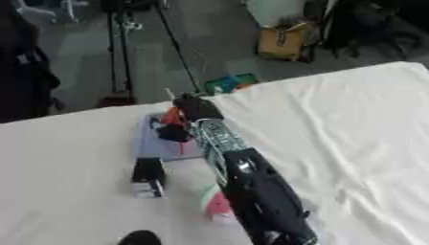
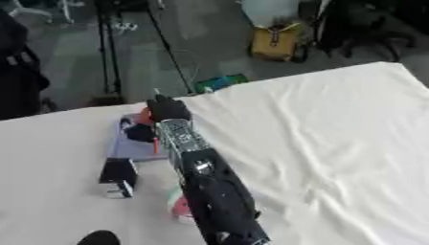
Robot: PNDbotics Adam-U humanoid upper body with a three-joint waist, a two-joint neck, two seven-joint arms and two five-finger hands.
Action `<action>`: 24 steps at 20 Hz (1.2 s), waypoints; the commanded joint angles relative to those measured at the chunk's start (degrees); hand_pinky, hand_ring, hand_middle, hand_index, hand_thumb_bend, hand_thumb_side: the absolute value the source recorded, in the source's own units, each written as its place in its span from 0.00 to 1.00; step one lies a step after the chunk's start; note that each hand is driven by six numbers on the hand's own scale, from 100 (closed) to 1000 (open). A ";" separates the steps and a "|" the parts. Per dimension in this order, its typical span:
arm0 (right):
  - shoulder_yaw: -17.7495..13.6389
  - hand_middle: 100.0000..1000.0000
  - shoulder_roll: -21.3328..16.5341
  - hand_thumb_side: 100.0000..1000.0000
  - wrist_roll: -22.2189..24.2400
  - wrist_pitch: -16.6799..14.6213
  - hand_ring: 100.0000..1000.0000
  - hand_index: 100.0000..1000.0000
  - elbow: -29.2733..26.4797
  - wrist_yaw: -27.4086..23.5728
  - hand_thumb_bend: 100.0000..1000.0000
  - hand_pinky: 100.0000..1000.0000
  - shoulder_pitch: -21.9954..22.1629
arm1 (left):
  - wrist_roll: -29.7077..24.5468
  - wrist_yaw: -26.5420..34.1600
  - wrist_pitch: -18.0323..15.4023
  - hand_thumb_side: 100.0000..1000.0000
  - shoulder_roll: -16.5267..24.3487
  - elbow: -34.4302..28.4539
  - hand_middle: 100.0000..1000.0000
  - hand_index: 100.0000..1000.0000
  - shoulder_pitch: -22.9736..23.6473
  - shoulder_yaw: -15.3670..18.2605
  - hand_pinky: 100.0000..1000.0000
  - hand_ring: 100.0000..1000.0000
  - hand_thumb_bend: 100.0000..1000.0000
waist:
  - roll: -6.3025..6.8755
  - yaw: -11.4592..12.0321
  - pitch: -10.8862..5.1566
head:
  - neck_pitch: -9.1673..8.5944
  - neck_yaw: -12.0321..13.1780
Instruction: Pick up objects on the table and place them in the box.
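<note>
— Where is your right hand now?

— My right hand (image 1: 197, 107) is stretched out over the far end of the box (image 1: 153, 143), the pale lilac, shallow one lying on the white tablecloth (image 1: 335, 143). The arm runs up from the lower edge of the view, black with a silver forearm.

— Is it holding anything?

— Something orange-red (image 1: 172, 116) shows just beside the hand, on its left, above the box. I cannot tell whether my fingers are curled round it or spread; the hand reads only as a dark lump from here.

— What else is in the box?

— No other object that I can make out.

— And on the table?

— A black, blocky thing with a pale end (image 1: 148, 178) lies just beside the near edge of the box. A round piece, red with white and a touch of green (image 1: 215, 203), lies against my forearm, partly hidden by it.

— Your left hand?

— Out of view; the black rounded tip (image 1: 139, 238) at the bottom edge is an object on the table.
</note>
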 commanded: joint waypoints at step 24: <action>8.72 1.00 -7.38 0.89 -5.68 -6.46 1.00 1.00 -23.72 3.29 0.00 0.92 -3.20 | -0.01 -0.16 -0.03 0.82 0.64 -0.81 0.73 0.63 0.25 0.18 0.64 0.64 0.00 | -0.24 -1.21 -2.43 | 1.05 0.87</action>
